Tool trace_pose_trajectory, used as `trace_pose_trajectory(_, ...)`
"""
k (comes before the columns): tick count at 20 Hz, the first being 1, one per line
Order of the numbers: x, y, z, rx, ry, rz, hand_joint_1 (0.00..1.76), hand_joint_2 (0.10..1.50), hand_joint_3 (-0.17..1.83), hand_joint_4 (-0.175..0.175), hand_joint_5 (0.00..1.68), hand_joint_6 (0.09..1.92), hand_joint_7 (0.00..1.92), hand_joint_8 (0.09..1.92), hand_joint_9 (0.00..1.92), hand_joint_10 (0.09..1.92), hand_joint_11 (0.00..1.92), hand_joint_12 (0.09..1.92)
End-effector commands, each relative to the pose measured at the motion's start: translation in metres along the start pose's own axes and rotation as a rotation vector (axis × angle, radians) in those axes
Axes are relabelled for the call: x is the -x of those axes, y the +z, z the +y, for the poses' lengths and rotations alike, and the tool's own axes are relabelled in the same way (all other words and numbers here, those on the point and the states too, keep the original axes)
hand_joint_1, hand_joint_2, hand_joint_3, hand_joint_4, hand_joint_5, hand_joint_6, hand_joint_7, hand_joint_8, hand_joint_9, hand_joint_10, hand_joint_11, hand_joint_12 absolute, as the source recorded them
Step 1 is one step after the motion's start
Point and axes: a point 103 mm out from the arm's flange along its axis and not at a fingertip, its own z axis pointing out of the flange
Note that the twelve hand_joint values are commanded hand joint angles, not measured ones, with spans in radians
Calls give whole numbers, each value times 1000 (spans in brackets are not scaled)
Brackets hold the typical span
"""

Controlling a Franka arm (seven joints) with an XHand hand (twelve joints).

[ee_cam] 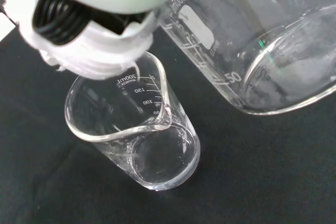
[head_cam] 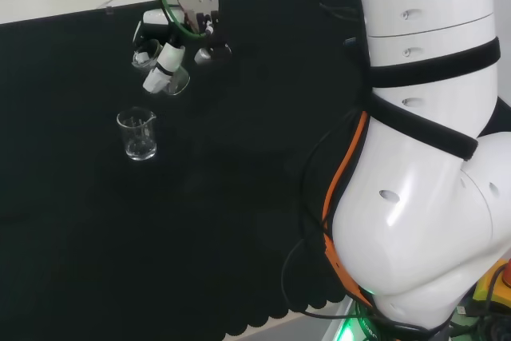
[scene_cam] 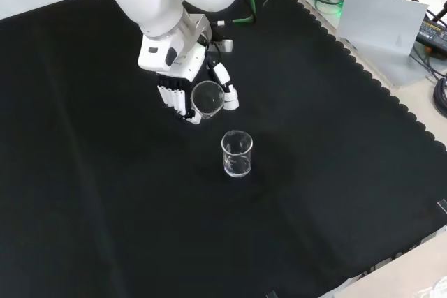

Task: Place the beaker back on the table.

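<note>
Beaker (scene_cam: 207, 98) tilted in hand (scene_cam: 183, 68), above cloth (scene_cam: 84, 193)

I read a scale of 200ml, 150, 100 and 50 on the standing beaker (ee_cam: 139, 135). On the held beaker (ee_cam: 252, 40) I make out 200 and 50.

Clear glass beaker (scene_cam: 207, 98) held in the hand's (scene_cam: 183, 82) curled fingers, tipped on its side above the black cloth, printed scale on its wall (wrist view), a second upright beaker (scene_cam: 237, 153) at its 5 o'clock in the front view, apart.
</note>
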Motion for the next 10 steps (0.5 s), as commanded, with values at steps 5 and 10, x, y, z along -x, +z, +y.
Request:
trace_pose_trajectory(5, 15, 12, 4, 79, -12, 59, 1299, 565, 935, -175, 1129, 1021, 1197, 996, 1542, 939, 1203, 857)
trace_pose_trajectory(10, 27, 23, 8, 141, -22, 101, 1299, 568, 929, -175, 1128, 1017, 1197, 993, 1540, 934, 1193, 851)
